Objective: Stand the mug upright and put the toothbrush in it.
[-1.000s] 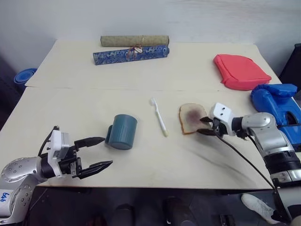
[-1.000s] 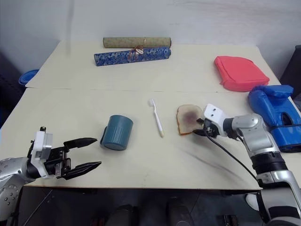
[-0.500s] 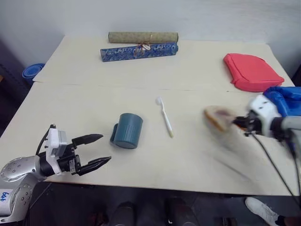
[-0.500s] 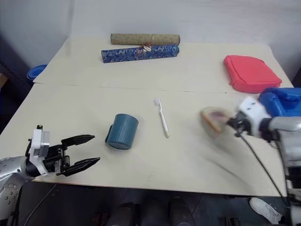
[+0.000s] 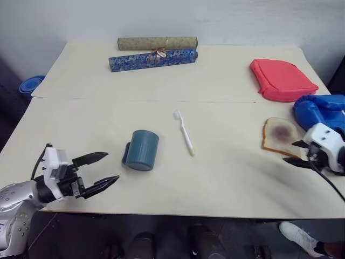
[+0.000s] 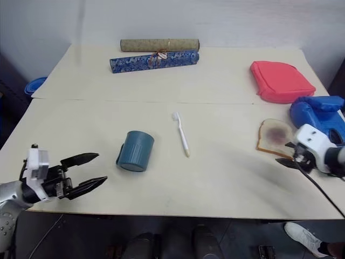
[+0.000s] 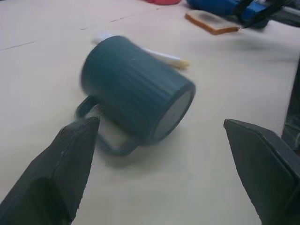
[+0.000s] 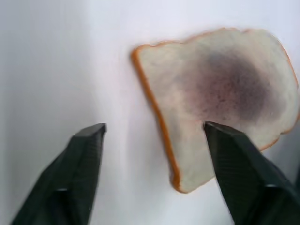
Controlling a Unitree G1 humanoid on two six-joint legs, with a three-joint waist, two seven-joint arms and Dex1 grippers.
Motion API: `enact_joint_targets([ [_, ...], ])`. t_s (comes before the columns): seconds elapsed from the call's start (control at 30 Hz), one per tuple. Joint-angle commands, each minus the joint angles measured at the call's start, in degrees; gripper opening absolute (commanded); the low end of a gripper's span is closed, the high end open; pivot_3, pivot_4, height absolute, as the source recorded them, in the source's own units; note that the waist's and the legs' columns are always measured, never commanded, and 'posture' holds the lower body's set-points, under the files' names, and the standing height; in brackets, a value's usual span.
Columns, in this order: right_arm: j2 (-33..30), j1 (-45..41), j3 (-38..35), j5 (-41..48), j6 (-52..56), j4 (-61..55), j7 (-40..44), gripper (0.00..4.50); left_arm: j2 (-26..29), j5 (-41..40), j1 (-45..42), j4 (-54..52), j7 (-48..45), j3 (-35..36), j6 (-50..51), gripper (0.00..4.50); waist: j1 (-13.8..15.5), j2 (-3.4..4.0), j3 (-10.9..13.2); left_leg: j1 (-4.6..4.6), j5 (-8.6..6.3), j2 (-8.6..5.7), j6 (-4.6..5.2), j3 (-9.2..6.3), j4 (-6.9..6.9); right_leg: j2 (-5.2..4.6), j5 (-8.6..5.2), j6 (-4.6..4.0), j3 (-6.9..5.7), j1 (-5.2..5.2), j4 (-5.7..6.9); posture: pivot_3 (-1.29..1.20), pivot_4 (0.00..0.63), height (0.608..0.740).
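The teal-blue mug (image 5: 141, 150) lies on its side near the table's middle, with its handle against the tabletop on the left. In the left wrist view the mug (image 7: 136, 93) turns a flat closed end toward the camera. The white toothbrush (image 5: 184, 133) lies flat just right of the mug and apart from it. My left gripper (image 5: 110, 167) hovers open a short way left of the mug, pointing at it, and holds nothing. My right gripper (image 5: 295, 152) is open at the table's right edge, just short of a slice of toast (image 8: 220, 93), and is also empty.
The toast (image 5: 280, 135) lies flat near the right edge. A blue boxing glove (image 5: 321, 110) and a red pouch (image 5: 283, 80) sit behind it. Two rolled scrolls (image 5: 152, 58) lie at the back. A blue bowl (image 5: 27, 86) sits off the table on the left.
My right gripper carried the toast from beside the toothbrush to the right edge, set it down and opened. My left gripper drew slightly left, away from the mug.
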Motion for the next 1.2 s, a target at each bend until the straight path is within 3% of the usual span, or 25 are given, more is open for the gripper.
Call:
enact_joint_targets([
  [0.03,3.23,1.01,-7.00,9.24,-4.28,-5.88,3.75,4.48,1.34,0.63,1.03,4.13,2.88,6.60,0.25,4.50,-0.12,-0.04,0.01,0.01,-0.02,-0.01,0.04,0.00,0.03,-0.01,0.01,0.02,0.01,0.02,0.00,0.00,0.150,0.740],
  [0.13,10.90,4.25,-7.13,15.62,-6.94,-14.69,4.24,4.48,3.09,1.31,1.33,11.24,8.21,12.30,4.21,4.50,-0.36,-0.52,-0.01,0.36,-0.10,0.13,0.17,-0.06,-0.12,0.14,0.01,0.02,-0.01,0.27,0.02,0.00,0.150,0.740],
  [0.33,27.20,7.14,-0.49,18.84,-16.06,-24.66,2.79,4.48,10.01,6.08,6.16,19.90,17.17,17.13,17.70,4.50,-0.25,-0.41,0.07,0.49,-0.11,0.06,0.09,-0.11,-0.20,-0.01,-0.01,-0.02,-0.03,0.29,0.13,0.00,0.150,0.740],
  [0.5,31.59,8.15,2.67,19.61,-23.30,-23.85,6.69,4.48,12.74,3.27,0.44,20.44,21.59,19.79,27.82,4.50,1.36,-0.57,0.00,0.46,-0.13,-0.01,0.07,-0.30,-0.18,-0.15,-0.01,-0.04,-0.22,0.33,0.09,0.00,0.150,0.740],
  [0.67,31.03,8.96,3.65,18.99,-25.68,-22.81,7.82,4.48,13.83,-7.14,-10.03,10.85,19.87,12.56,43.24,4.50,1.68,-0.56,0.01,0.46,-0.05,-0.22,-0.04,-0.52,-0.18,-0.45,0.00,-0.06,-0.43,0.47,0.09,0.00,0.150,0.740],
  [0.83,30.58,9.57,4.01,18.48,-26.88,-22.12,7.39,4.48,11.15,-13.33,-22.31,6.23,23.69,3.54,55.66,4.50,1.05,-0.53,0.01,0.46,0.04,-0.28,-0.19,-0.54,-0.18,-0.44,0.00,-0.06,-0.48,0.45,0.13,0.00,0.150,0.740],
  [1.0,30.54,10.53,4.35,18.40,-26.95,-23.13,5.74,4.48,5.37,-10.89,-32.89,6.86,31.21,-5.44,62.15,4.50,0.83,-0.51,0.02,0.41,0.09,-0.14,-0.29,-0.29,-0.11,-0.15,0.01,-0.05,-0.30,0.28,0.25,0.00,0.150,0.740],
  [1.2,30.30,11.68,4.27,18.96,-24.72,-27.62,1.80,4.48,-0.06,-7.66,-38.51,7.43,36.28,-12.49,67.27,4.50,1.22,-0.52,0.02,0.37,0.12,-0.05,-0.37,-0.14,-0.01,-0.02,0.01,-0.05,-0.13,0.13,0.37,0.00,0.150,0.740],
])
